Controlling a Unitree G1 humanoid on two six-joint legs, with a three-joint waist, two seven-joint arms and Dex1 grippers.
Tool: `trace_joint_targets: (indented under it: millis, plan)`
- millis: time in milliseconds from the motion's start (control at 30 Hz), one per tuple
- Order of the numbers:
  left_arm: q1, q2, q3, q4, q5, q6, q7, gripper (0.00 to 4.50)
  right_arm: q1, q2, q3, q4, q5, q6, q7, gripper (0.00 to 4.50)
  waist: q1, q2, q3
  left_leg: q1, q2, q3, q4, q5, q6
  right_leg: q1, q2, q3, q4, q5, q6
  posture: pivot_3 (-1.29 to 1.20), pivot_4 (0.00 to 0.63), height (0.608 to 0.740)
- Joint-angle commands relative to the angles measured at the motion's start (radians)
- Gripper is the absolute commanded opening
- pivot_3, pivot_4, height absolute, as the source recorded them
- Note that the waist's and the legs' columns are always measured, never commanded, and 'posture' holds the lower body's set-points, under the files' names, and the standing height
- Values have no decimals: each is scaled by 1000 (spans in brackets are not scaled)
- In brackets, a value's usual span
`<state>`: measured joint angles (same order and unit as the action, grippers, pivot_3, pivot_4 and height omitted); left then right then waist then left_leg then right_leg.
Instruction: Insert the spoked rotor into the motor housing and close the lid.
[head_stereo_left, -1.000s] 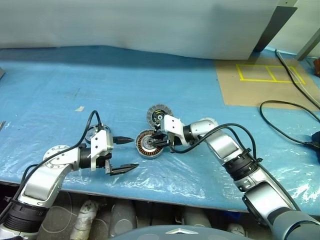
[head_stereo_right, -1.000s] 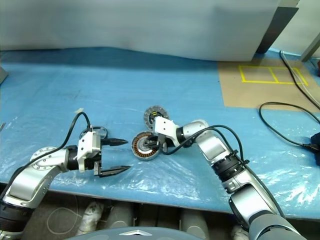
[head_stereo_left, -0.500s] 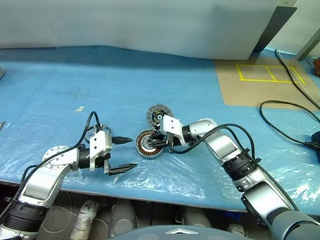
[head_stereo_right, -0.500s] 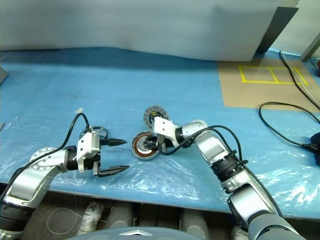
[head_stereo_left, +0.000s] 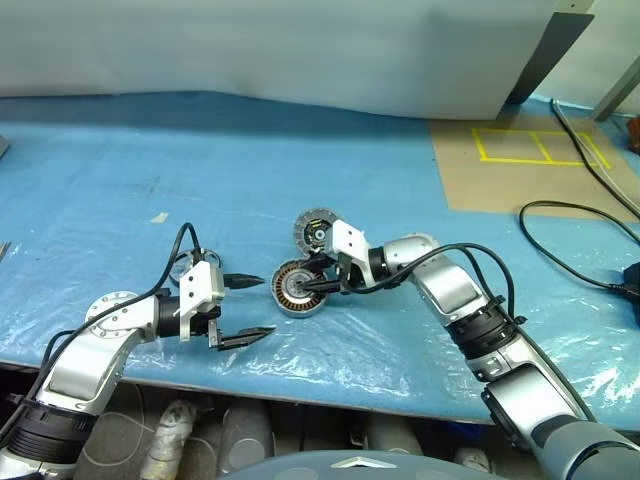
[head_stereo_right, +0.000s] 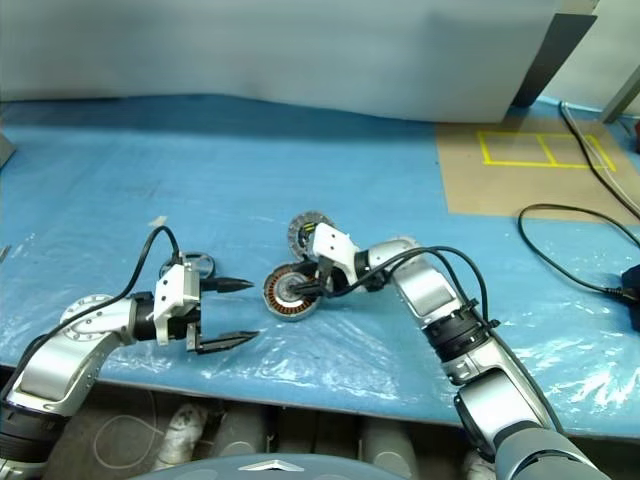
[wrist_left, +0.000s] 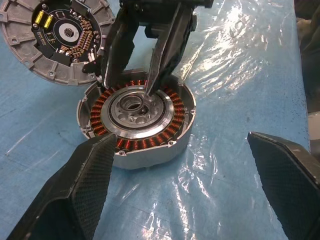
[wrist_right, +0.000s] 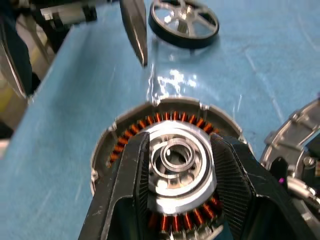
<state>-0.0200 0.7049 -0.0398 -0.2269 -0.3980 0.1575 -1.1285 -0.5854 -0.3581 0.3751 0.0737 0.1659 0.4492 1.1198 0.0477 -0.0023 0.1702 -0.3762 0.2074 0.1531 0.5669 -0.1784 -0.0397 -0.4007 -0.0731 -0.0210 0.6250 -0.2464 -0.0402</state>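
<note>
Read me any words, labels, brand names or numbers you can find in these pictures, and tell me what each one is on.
No readable text in these pictures.
Circuit board in the round lid: parts bear marks too small to read.
Yellow tape rectangles on the brown board: a floor marking, no letters.
Motor housing and spoked rotor: no marking to be seen.

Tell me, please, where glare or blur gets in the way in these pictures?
Left wrist view: bright glare on the plastic sheet beside the motor housing, whose copper windings stay crisp. Right wrist view: the near fingers and the housing's near rim look soft, and the spoked rotor beyond is a little blurred. Head views: sheen patches along the sheet's front edge.
</note>
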Motion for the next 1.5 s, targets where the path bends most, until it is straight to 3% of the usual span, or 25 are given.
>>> trace_joint_targets:
  millis: [33, 167, 267, 367, 1500]
  plan:
    - [-2, -5, 10, 15, -1, -29, -9, 4411, -33, 10, -38, -65, 58, 46, 2, 1966, 0, 0, 0, 0, 0, 0, 0, 0, 0, 0, 0, 0, 0, 0, 0, 0, 150, 740]
    - [-4, -4, 8, 10, -1, -25, -6, 4411, -37, 25, -23, -42, 34, 12, -30, 1794, 0, 0, 0, 0, 0, 0, 0, 0, 0, 0, 0, 0, 0, 0, 0, 0, 150, 740]
    - [-6, -2, 10, 4, -3, -18, -4, 4411, -34, 17, 3, -29, -1, -28, -35, 1083, 0, 0, 0, 0, 0, 0, 0, 0, 0, 0, 0, 0, 0, 0, 0, 0, 150, 740]
    - [-7, 2, 13, -1, -6, -11, -4, 4411, -35, 2, 25, -26, -18, -45, -15, 22, 0, 0, 0, 0, 0, 0, 0, 0, 0, 0, 0, 0, 0, 0, 0, 0, 150, 740]
    - [-29, -40, -9, 73, 26, -65, -9, 4411, -23, -81, 118, -28, -190, -147, 24, 22, 0, 0, 0, 0, 0, 0, 1, 0, 0, 0, 0, 0, 1, 0, 0, 0, 150, 740]
